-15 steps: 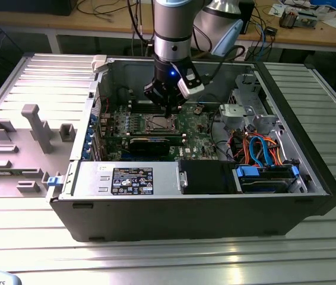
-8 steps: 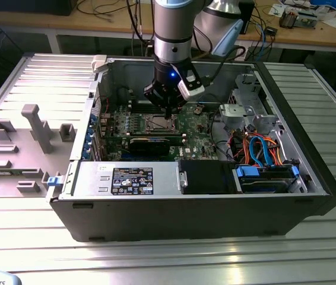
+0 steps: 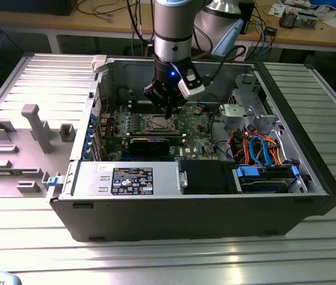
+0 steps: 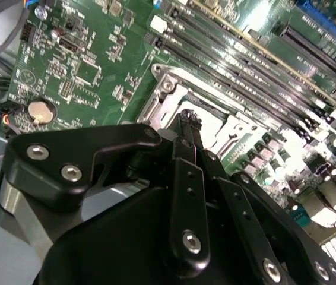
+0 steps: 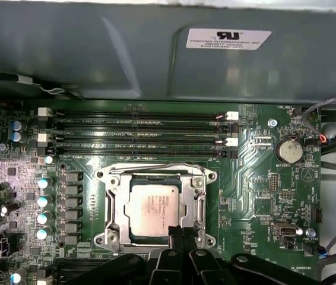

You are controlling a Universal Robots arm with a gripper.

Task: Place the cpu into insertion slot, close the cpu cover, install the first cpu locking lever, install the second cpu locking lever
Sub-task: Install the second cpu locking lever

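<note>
The cpu (image 5: pixel 156 208), a square chip with a silvery top, lies in the insertion slot (image 5: pixel 104 178) on the green motherboard. The silver cpu cover (image 5: pixel 201 202) lies flat as a frame around it. In the first wrist view my gripper (image 5: pixel 178 233) is shut at the cpu's near edge, with nothing visible between its fingers. In the second wrist view my gripper (image 4: pixel 189 119) has its black tips just over the insertion slot (image 4: pixel 169 88). In the exterior view my gripper (image 3: pixel 168 113) hangs right above the insertion slot (image 3: pixel 158 123) inside the open computer case. I cannot tell how the locking levers stand.
Long memory slots (image 5: pixel 138 133) run beside the socket, with capacitors (image 5: pixel 42 202) along another side. A black expansion card (image 3: pixel 150 143) sits in front of the socket, and a drive cage (image 3: pixel 245 113) and cables (image 3: pixel 263 151) are at the exterior view's right. The case walls (image 3: pixel 97 101) surround the board.
</note>
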